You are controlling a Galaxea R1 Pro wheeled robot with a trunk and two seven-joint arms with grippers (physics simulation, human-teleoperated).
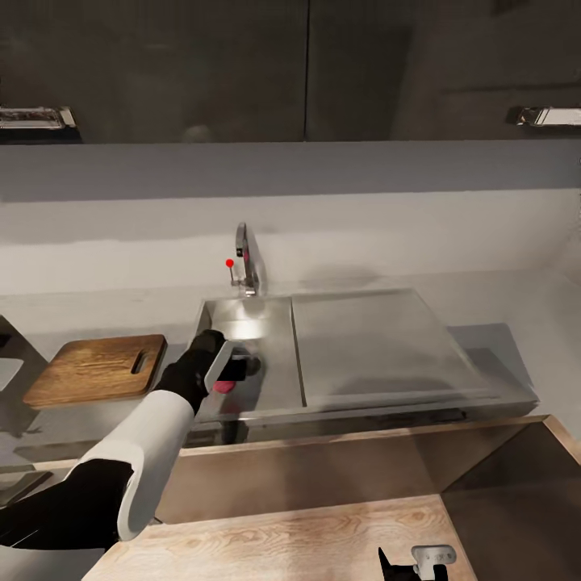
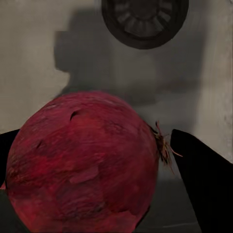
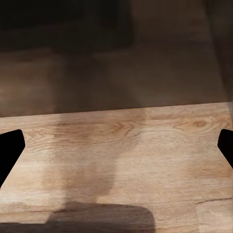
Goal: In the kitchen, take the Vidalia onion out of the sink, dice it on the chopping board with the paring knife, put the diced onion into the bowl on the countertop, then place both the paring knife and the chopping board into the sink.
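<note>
The Vidalia onion (image 2: 82,167), dark pinkish-red with a dry root tuft, lies in the grey sink (image 1: 270,355) below the round drain (image 2: 144,22). My left gripper (image 1: 228,373) reaches down into the basin and is open, with one black finger (image 2: 204,182) on each side of the onion (image 1: 223,386) and a narrow gap at the root side. The brown chopping board (image 1: 97,369) rests on the countertop (image 1: 73,319) left of the sink. My right gripper (image 3: 116,148) hangs open over a wooden surface, low in the head view (image 1: 415,565). The paring knife and bowl are out of view.
The chrome tap (image 1: 244,262) with its red knob stands behind the basin. The flat drainboard (image 1: 379,347) extends to the right. A light wooden top (image 1: 323,532) lies between me and the counter front. Dark wall cabinets (image 1: 307,64) hang above.
</note>
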